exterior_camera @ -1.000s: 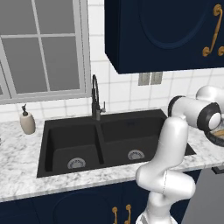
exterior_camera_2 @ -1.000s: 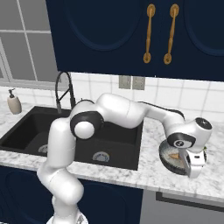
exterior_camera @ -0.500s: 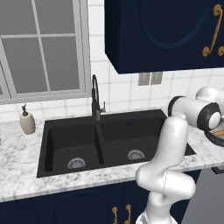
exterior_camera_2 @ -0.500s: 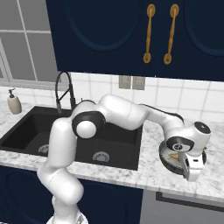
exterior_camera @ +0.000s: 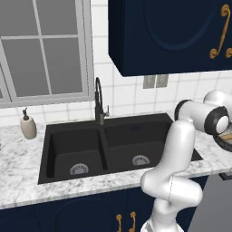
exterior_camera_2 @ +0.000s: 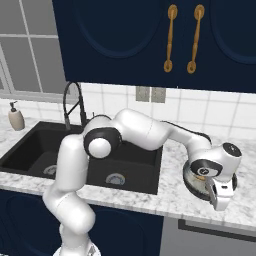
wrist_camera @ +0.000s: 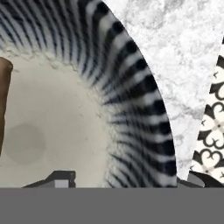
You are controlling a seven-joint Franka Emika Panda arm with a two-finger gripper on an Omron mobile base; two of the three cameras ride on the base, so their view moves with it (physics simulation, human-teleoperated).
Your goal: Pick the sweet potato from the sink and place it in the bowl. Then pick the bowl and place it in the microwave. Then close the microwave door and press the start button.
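Marble worktop under navy cabinets

A grey-framed window (exterior_camera: 43,50) is seen at left, then the matte black double-basin sink (exterior_camera: 108,147) set in white-veined marble counter (exterior_camera_2: 170,197). At right, the streak-rimmed pale bowl (wrist_camera: 131,113) holds the orange-brown sweet potato (wrist_camera: 3,96); the gripper (exterior_camera_2: 220,196) straddles its rim, grip undeterminable.

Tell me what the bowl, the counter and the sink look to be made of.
Bowl: probably glazed ceramic; pale cream inside, dark radial stripes on the wall and rim.
Counter: marble or a marble-look stone; white with grey veining, smooth and fairly matte.
Sink: matte black, no gleam, perhaps composite or coated metal; its drains are bright silver metal.
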